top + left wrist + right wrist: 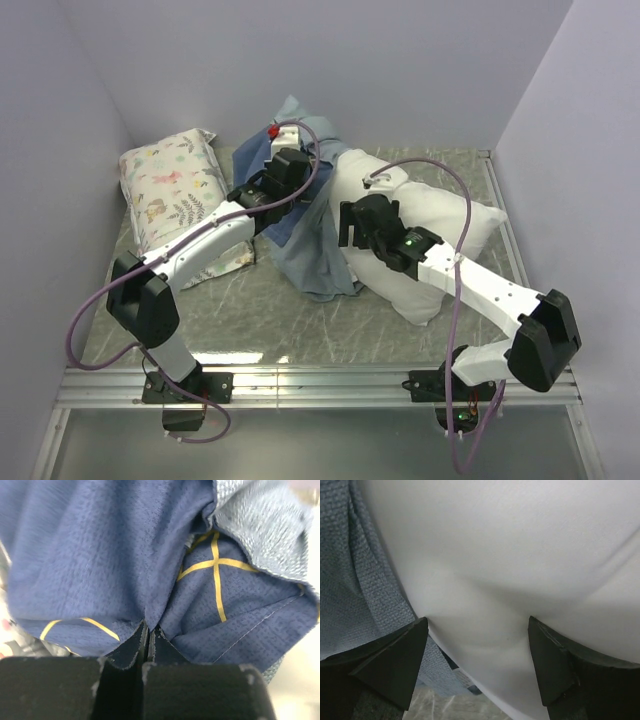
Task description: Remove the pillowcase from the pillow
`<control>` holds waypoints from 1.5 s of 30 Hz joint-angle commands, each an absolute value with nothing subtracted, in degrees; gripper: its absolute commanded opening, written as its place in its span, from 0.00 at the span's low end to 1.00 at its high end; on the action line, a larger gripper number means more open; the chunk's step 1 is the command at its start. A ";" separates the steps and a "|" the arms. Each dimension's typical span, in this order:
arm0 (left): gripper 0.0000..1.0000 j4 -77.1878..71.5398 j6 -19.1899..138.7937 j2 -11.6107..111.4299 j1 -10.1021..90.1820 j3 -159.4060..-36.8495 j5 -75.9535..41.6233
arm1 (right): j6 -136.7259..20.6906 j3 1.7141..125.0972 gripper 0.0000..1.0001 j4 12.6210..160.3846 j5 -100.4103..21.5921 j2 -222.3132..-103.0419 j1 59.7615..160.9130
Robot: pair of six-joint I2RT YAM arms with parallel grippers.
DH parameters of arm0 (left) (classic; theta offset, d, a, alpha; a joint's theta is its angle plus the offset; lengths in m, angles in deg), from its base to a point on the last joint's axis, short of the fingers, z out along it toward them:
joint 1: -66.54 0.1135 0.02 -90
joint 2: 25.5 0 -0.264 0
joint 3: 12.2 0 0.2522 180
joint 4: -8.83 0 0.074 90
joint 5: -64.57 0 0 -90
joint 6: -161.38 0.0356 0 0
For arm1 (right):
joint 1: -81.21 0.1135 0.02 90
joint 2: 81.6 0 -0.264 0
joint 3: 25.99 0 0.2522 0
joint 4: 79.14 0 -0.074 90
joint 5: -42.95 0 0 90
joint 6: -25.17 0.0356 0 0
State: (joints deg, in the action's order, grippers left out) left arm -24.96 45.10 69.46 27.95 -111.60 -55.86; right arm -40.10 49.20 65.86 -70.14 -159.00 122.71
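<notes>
**Pillowcase**: navy fabric w/ thin yellow lines, paler blue-grey woven inner side. It lies bunched at mid-table, between the two arms, w/ its right edge against the left end of the pillow. One part is gathered up toward the rear wall at the L arm's wrist. Whether any of the pillow sits inside it: cannot tell.

**Pillow:** plain white, plump, lying right of centre on the table, mostly bare. In the R wrist view the pale inner side of the pillowcase touches its left flank.

**Left gripper**: claw pressed together, pinching a fold of pillowcase. Navy cloth rises from between the fingers and fills the L wrist view.

**Right gripper**: claw spread wide, fingers either side of a bulge of pillow. Nothing is clamped.

**Surroundings:** a smaller floral-print pillow lies at rear left, beside the L arm and apart from the pillowcase.
</notes>
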 commanded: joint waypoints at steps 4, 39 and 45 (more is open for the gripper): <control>0.00 -29.28 42.20 65.03 26.99 -106.21 -47.49 | -29.25 43.15 0.90 60.64 -66.66 -158.24 122.96; 0.90 -18.56 41.50 59.41 33.49 -104.11 -31.68 | -42.42 61.16 0.00 57.65 -55.75 -164.56 110.74; 0.93 -5.38 40.10 59.75 32.35 -91.89 -19.81 | -43.21 63.80 0.00 57.30 -52.85 -165.71 109.51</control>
State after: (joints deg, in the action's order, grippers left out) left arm -14.75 41.51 60.13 33.33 -95.96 -28.67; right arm -41.81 60.06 56.86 -56.72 -165.89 110.03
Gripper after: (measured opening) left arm 0.925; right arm 0.053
